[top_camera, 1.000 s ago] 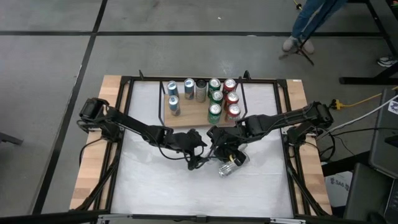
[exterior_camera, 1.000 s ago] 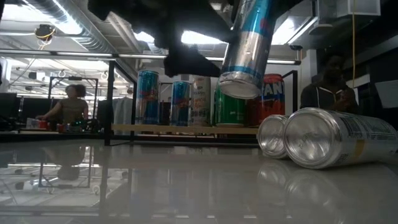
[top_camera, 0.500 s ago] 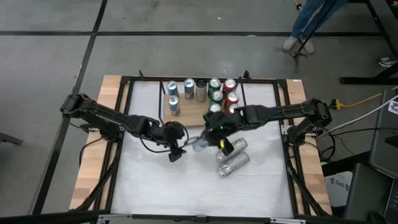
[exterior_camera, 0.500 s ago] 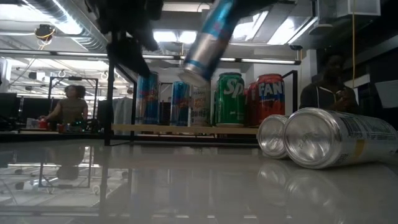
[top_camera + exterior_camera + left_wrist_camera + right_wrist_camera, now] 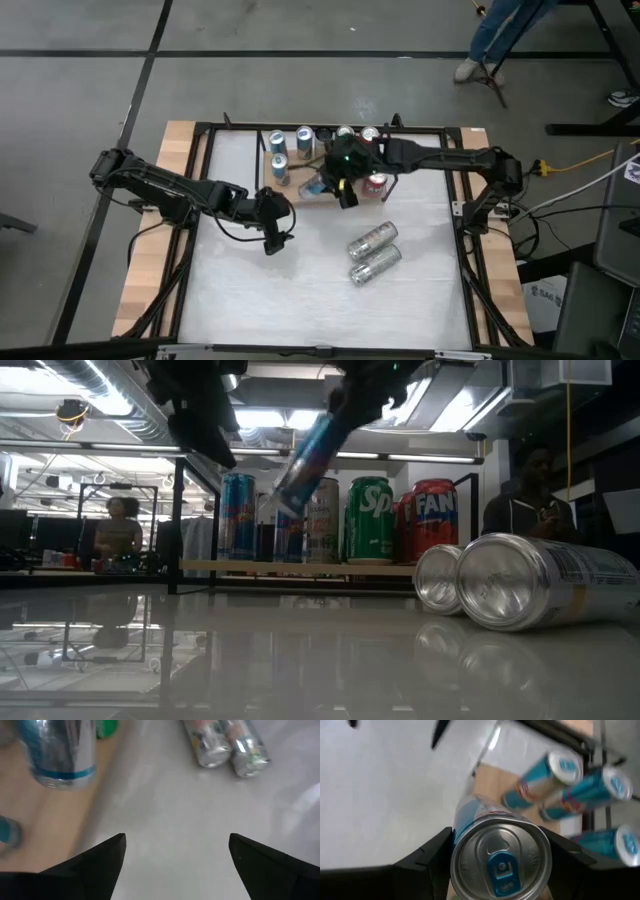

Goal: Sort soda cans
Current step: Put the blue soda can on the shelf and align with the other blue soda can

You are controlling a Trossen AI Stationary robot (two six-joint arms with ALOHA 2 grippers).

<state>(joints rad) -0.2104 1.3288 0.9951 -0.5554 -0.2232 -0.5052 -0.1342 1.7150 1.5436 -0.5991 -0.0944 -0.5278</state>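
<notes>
**Kid:** Why is the right gripper (image 5: 338, 183) holding that blue can (image 5: 313, 185) up in the air?

**Helper:** I think it wants to put it with the other blue cans. Its two fingers pinch the can near the top. The can hangs tilted over the wooden board (image 5: 300, 192), just in front of the blue cans (image 5: 279, 155) standing there.

**Kid:** Why is it tilted?

**Helper:** The gripper holds it at a slant, with the bottom pointing at the blue cans. My guess is it has to be turned upright before it can stand.

**Kid:** What else is on the board?

**Helper:** At the back of the board, next to the blue cans, there is a silver can (image 5: 322, 520). Then comes a green can (image 5: 369, 520) and a red can (image 5: 434, 518). From above, the arm hides some of the green and red ones.

**Kid:** What is the left gripper (image 5: 273, 240) doing?

**Helper:** It waits over the white table (image 5: 250, 300), near the board's left front corner. Its fingers (image 5: 105, 855) are spread wide and hold nothing.

**Kid:** Are any cans not on the board?

**Helper:** Yes. Two silver cans (image 5: 373, 251) lie on their sides on the table, well in front of the board. They touch each other. I think they still need sorting.

**Kid:** Can something get in the way?

**Helper:** The standing blue cans are close. If the tilted can swings into them, it could knock one over. The free spot at the board's front edge looks safer.
</notes>
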